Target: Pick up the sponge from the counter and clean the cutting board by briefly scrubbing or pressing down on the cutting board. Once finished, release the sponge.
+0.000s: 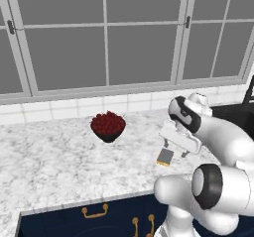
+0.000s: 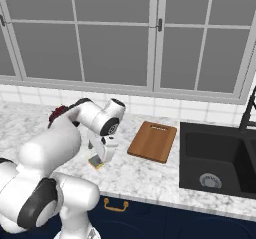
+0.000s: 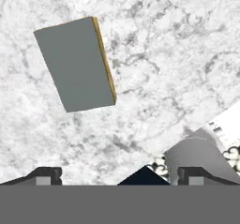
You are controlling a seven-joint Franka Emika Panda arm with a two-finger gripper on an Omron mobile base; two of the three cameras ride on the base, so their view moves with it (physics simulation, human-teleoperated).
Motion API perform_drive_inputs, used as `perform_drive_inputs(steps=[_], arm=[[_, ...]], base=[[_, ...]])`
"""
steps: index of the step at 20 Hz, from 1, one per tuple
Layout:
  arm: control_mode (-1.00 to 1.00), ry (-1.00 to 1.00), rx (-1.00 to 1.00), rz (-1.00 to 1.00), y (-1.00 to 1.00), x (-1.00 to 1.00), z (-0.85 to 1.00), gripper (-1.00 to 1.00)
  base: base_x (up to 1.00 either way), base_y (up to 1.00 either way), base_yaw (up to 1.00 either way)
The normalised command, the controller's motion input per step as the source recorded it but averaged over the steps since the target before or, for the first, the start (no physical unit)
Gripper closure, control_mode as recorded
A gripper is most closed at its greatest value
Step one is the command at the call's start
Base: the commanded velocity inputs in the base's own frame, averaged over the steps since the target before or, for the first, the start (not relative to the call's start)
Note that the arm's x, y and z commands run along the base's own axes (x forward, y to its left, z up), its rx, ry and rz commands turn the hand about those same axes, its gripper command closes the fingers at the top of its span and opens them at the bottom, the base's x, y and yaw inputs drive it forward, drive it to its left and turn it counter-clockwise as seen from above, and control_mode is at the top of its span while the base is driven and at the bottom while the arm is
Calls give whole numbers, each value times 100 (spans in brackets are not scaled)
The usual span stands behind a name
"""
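1. Marble, white with grey veins, covers the counter [image 1: 49, 161], which sits over navy cabinets with gold handles [image 1: 95, 212].
2. A black bowl [image 1: 107, 134] stands on the counter near the tiled wall, heaped with dark red berries [image 1: 107, 122].
3. The sponge [image 3: 75, 63] lies flat on the counter, grey-green top up, with a yellow layer showing along one edge.
4. The gripper [image 3: 117, 174] hangs just above the sponge, pointing down, its fingers spread apart and not touching it; the sponge lies off-centre from the fingertips in the hand view.
5. The wooden cutting board [image 2: 153, 141] lies flat on the counter to the right of the sponge, apart from it, its handle slot at the far end.
6. A black sink [image 2: 192, 158] is set into the counter just right of the board, with a round drain [image 2: 208, 180] in its floor and a dark tap [image 2: 248, 110] at its back.
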Motion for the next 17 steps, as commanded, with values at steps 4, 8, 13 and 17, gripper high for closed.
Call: perform_drive_inputs(steps=[4, 8, 13, 17], arm=[[-100, -30, 0, -2, 0, -72, 96, -100], [-100, -36, -1, -2, 0, -41, 100, -100], [-100, -23, -4, 0, -5, 14, 100, -100], [-100, -7, -7, 0, -14, 35, 98, -100]], base=[[0, 0, 0], [0, 0, 0], [0, 0, 0], [0, 0, 0]])
